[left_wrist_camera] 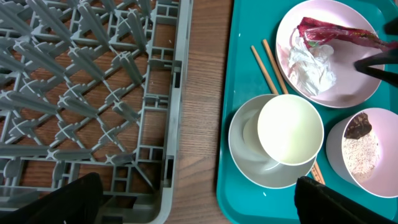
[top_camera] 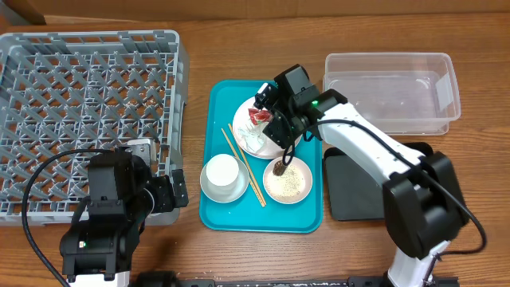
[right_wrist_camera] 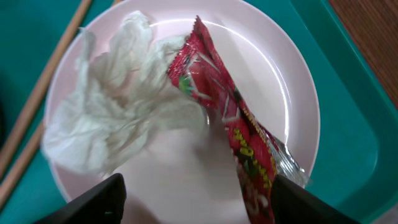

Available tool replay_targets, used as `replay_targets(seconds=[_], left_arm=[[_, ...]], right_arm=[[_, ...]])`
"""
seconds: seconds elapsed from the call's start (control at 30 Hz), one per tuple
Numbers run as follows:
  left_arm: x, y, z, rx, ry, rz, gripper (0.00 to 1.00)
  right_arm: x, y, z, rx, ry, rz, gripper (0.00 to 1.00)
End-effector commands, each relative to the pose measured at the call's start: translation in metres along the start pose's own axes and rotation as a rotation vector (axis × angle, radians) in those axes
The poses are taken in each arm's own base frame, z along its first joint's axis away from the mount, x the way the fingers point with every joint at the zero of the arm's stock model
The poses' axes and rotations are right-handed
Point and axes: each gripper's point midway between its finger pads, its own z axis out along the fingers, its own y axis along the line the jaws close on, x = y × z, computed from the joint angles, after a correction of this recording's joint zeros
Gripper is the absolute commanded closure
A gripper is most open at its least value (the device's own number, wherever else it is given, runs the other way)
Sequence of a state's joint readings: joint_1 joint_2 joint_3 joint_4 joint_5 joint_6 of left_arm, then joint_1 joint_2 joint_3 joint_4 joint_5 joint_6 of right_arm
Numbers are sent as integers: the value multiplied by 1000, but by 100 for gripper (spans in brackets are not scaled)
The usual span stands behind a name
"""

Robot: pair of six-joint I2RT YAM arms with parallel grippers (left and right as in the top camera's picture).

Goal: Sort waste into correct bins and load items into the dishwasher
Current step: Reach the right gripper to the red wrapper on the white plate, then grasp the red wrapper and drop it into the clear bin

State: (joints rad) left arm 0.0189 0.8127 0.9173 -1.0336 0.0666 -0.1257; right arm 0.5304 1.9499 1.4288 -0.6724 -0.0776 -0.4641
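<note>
The crumpled red-and-white wrapper [right_wrist_camera: 230, 118] lies on the large white plate [right_wrist_camera: 273, 68] beside a crumpled white tissue [right_wrist_camera: 112, 118]. My right gripper [right_wrist_camera: 199, 202] is open just above this plate [top_camera: 249, 137], its fingers on either side of the wrapper's near end. Two chopsticks [top_camera: 243, 163] lie on the teal tray. The white cup [left_wrist_camera: 289, 127] sits in the grey bowl [left_wrist_camera: 249, 162]. The small bowl [left_wrist_camera: 339, 155] holds rice [left_wrist_camera: 360, 152] and a brown lump [left_wrist_camera: 359, 126]. My left gripper [left_wrist_camera: 199, 199] is open and empty, over the gap between dish rack [left_wrist_camera: 93, 93] and tray.
The teal tray [top_camera: 263, 217] sits mid-table. The grey dish rack [top_camera: 80, 104] fills the left side. The clear tub [top_camera: 390, 92] stands at the back right and the black tray [top_camera: 351, 187] lies in front of it, partly under my right arm.
</note>
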Motion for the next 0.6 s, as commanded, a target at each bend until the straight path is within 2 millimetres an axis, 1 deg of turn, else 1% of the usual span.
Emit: replay_targets(seconds=[0.0, 0.07, 0.1, 0.17, 0.3, 0.4, 0.43, 0.47, 0.5, 0.57], left_arm=[[-7, -4, -7, 11, -24, -6, 0], [-7, -4, -7, 12, -24, -6, 0], [-6, -4, -7, 11, -22, -6, 0], [-6, -4, -7, 11, -20, -6, 0], [-6, -4, -7, 11, -20, -6, 0], [-6, -3, -7, 11, -20, -6, 0], [-6, -3, -7, 11, -19, -6, 0], [-5, -3, -7, 11, -17, -7, 0], [-5, -3, -7, 11, -17, -7, 0], [-5, -3, -7, 11, -17, -7, 0]], right_arm=[[1, -7, 16, 24, 23, -3, 28], [6, -9, 23, 31, 43, -1, 32], [11, -12, 28, 46, 60, 1, 37], [12, -16, 31, 63, 67, 2, 42], [10, -30, 30, 140, 62, 54, 50], [9, -33, 30, 161, 54, 79, 61], [9, -34, 30, 163, 55, 80, 65], [9, -34, 30, 163, 55, 80, 73], [9, -34, 30, 164, 55, 88, 79], [10, -36, 29, 177, 55, 134, 95]])
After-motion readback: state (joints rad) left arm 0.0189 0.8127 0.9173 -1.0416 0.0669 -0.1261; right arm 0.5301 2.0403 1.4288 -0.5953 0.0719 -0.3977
